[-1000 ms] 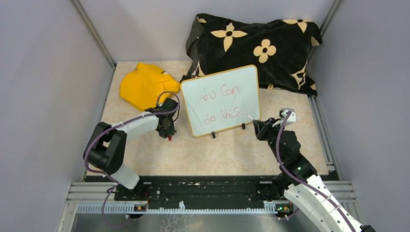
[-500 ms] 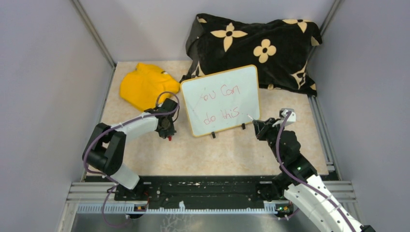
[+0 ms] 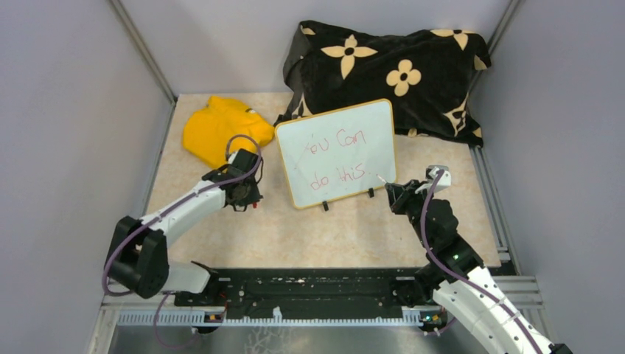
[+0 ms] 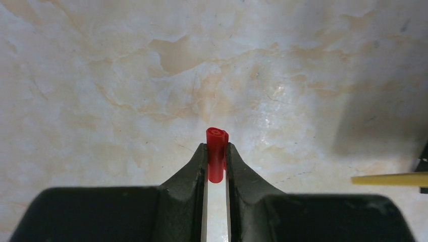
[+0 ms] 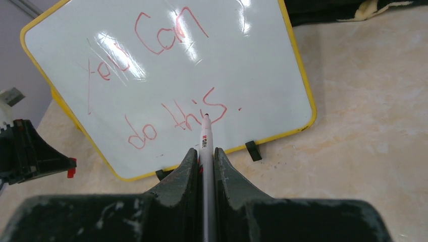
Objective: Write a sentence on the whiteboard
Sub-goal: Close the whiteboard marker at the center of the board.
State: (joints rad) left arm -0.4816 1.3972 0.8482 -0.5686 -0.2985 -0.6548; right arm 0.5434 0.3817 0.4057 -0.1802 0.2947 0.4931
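Note:
The whiteboard (image 3: 337,153) leans against a dark pillow, standing on small black clip feet. Its yellow rim (image 5: 301,75) also fills the right wrist view. The sentence (image 5: 171,80) in red marker reads "You Can" over "do this". My right gripper (image 5: 204,151) is shut on a white marker (image 5: 205,141), whose tip points at the board near the end of "this". In the top view this gripper (image 3: 390,193) sits just off the board's lower right corner. Left of the board, my left gripper (image 3: 249,200) is shut on a red marker cap (image 4: 216,151) above the tabletop.
A crumpled yellow cloth (image 3: 219,130) lies at the back left. The black pillow with cream flowers (image 3: 387,74) stands behind the board. Grey walls enclose the marbled tabletop (image 3: 346,228) on three sides, with a rail along its right edge.
The left arm has stretched out and its gripper has shifted slightly left and back, still carrying the red cap. The right arm and the board have not moved.

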